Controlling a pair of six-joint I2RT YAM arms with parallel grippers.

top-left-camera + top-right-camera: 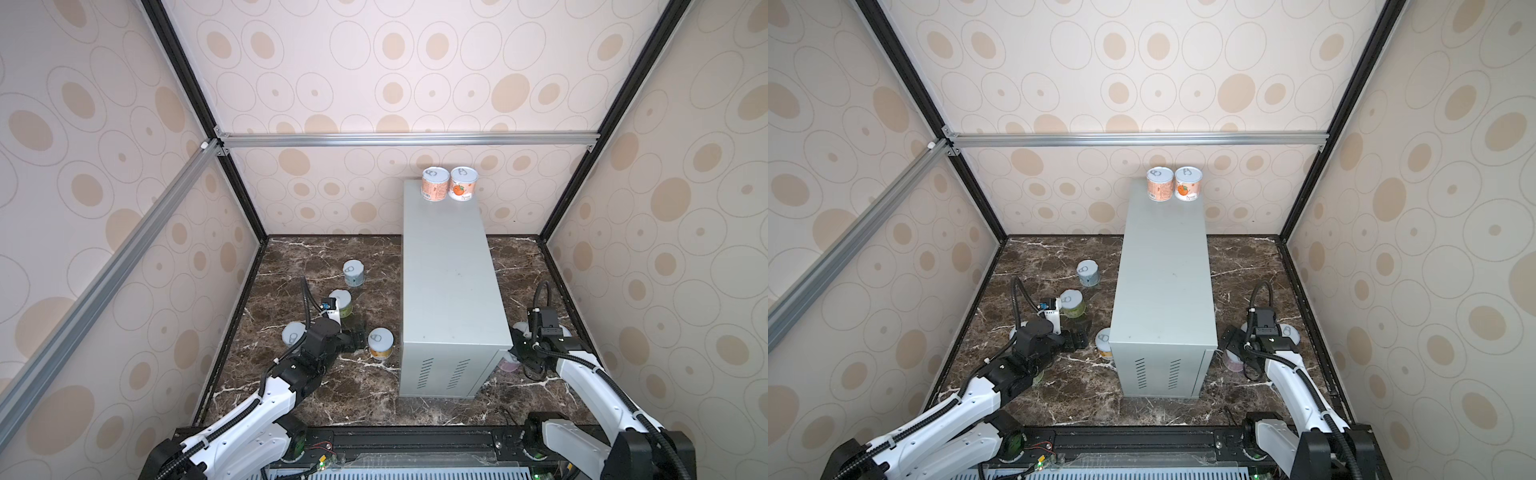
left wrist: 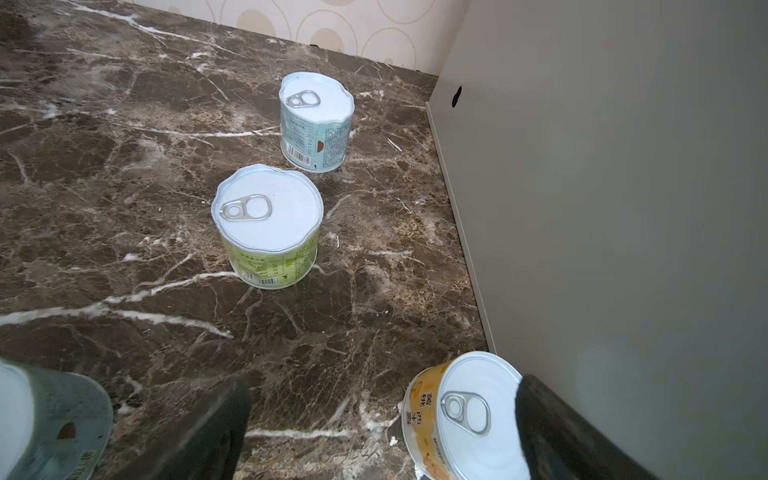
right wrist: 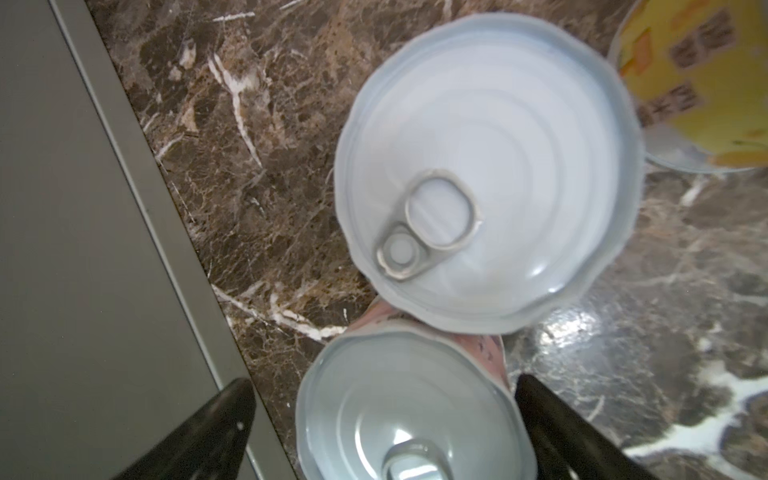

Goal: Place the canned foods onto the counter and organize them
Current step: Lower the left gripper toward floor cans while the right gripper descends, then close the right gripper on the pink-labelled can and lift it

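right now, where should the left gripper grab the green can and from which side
Grip the green can across its round side wall, just under the lid rim, probably coming from above. It stands upright with bare marble all round, so the open left gripper has room for a finger on each side.

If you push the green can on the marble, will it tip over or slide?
Probably slide: the green can is short, wide and upright on the glossy marble. Its dented rim suggests thin walls, so a hard squeeze might crumple it.
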